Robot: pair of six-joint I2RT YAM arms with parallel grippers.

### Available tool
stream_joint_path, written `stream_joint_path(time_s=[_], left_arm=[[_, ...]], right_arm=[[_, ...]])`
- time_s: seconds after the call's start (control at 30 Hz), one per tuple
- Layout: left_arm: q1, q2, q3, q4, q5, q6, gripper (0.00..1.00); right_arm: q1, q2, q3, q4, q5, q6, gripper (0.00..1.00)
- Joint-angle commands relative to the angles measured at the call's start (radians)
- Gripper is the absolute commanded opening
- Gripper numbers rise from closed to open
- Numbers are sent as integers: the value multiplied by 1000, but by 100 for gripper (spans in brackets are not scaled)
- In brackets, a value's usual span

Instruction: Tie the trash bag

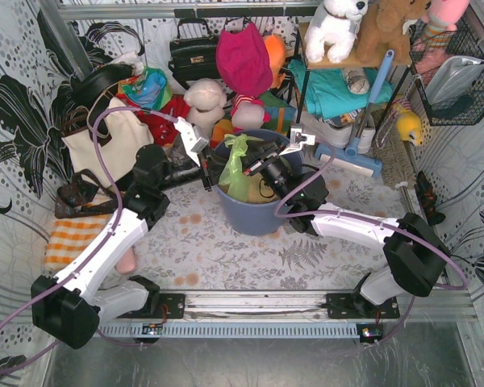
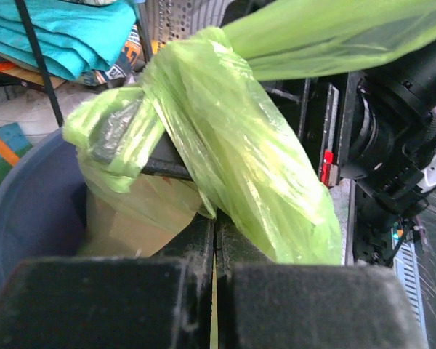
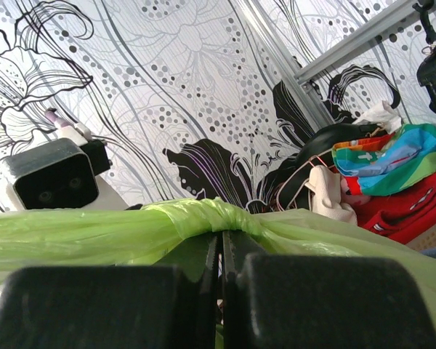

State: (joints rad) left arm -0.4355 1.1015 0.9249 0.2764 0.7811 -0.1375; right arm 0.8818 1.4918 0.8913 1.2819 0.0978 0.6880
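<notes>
Now trash bag (image 2: 232, 145) neck is pinched by L pincer (image 2: 215, 243) and R pincer (image 3: 221, 251) alike; strand is stretched crosswise btwn them.

My left arm (image 1: 105, 250) rises from its base at seven o'clock on the tabletop edge and slants toward one o'clock, bending at the dark elbow. From there the wrist turns toward three o'clock. My left pincer (image 1: 203, 165) has its jaws pressed together, with a fold of the trash bag (image 2: 225, 145) nipped between them.

My right arm (image 1: 355, 226) starts at five o'clock and lies low, its forearm running toward ten o'clock. My right pincer (image 1: 254, 167) points between ten and eleven o'clock, facing the left one closely. Its jaws are also clamped tight on the bag's film.
</notes>
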Motion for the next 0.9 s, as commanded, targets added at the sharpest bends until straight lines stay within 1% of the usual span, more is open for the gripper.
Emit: stream_joint_path(time_s=[0.0, 0.03, 0.07, 0.1, 0.13, 0.2, 0.27, 0.43, 0.53, 0.67, 0.8, 0.87], left_arm=[[5, 10, 9, -35, 86, 1, 2], [6, 9, 14, -58, 64, 9, 3], [5, 4, 18, -82, 37, 20, 7], [5, -2, 20, -96, -2, 22, 13], [5, -16, 20, -105, -40, 22, 17], [4, -51, 19, -117, -118, 23, 29], [6, -91, 22, -135, -187, 24, 34], [6, -176, 55, -194, -311, 31, 36], [6, -213, 64, -189, -369, 8, 36], [9, -234, 54, -120, -468, -105, 36], [8, -216, 21, -19, -422, -190, 35], [8, -202, 9, 13, -404, -202, 35]], right_arm=[[-3, 11, -2, 104, -13, -15, 0], [-3, 11, -3, 106, -21, -12, 0], [-3, 11, -4, 110, -30, -8, 0], [-3, 9, -8, 111, -35, -5, 0], [-3, 6, -11, 112, -40, -1, 0], [-3, 1, -20, 116, -45, 1, 0], [-3, -5, -27, 118, -46, 4, 0], [-3, -9, -33, 119, -44, 1, 0], [-3, -5, -30, 125, -45, 2, 0], [-3, -1, -24, 132, -47, 4, 0], [-3, 4, -15, 140, -49, 12, 0], [-3, 5, -9, 142, -51, 17, 0]])
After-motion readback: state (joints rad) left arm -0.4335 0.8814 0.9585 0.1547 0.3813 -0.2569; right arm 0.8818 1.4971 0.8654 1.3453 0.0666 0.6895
